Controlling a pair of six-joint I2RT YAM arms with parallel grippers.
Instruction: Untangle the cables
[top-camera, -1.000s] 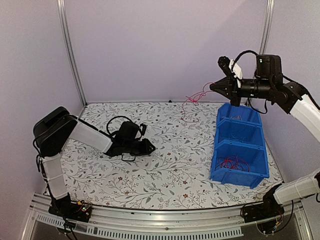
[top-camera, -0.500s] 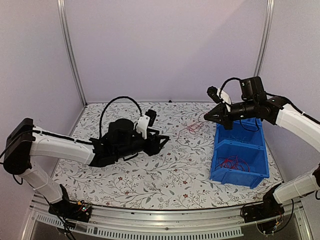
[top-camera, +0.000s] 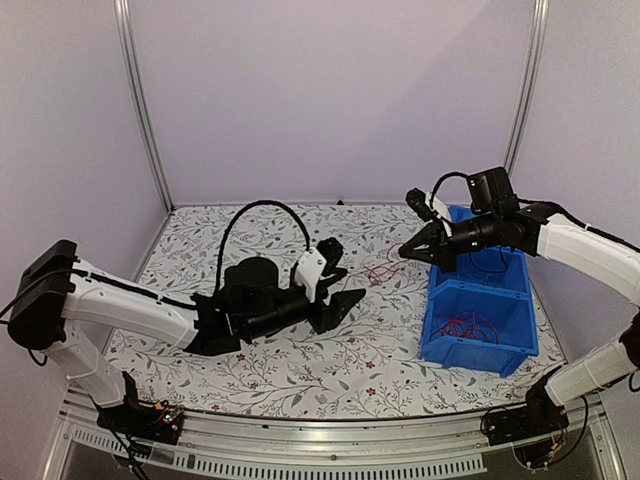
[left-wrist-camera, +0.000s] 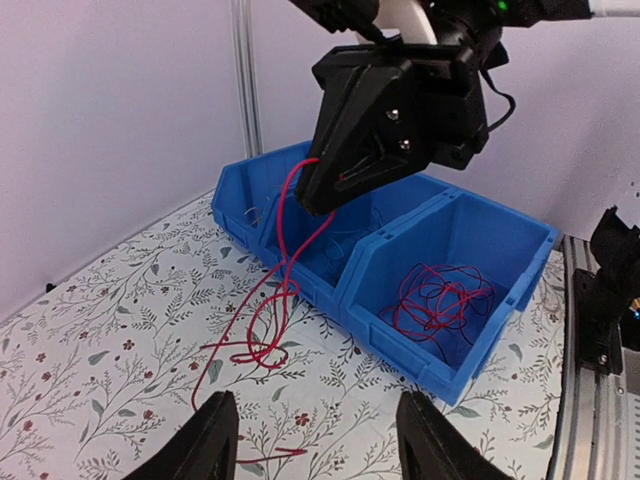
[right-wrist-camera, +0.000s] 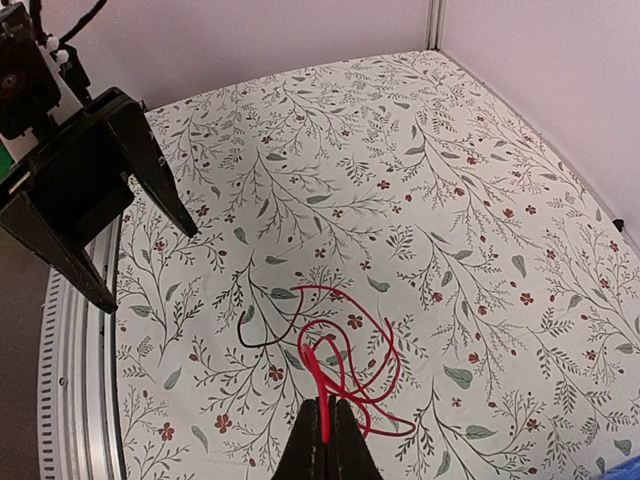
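Flowered table (top-camera: 300, 370) lying below, blue bins (top-camera: 470, 352) sitting at its right side, left gripper (top-camera: 350, 283) hovering with jaws gaping wide, right gripper (top-camera: 405, 252) with jaws pinching the red cables (left-wrist-camera: 262, 335), their loops hanging above the table.

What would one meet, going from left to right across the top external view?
The left gripper, open → red cable → right gripper, pinching that cable → blue bin.
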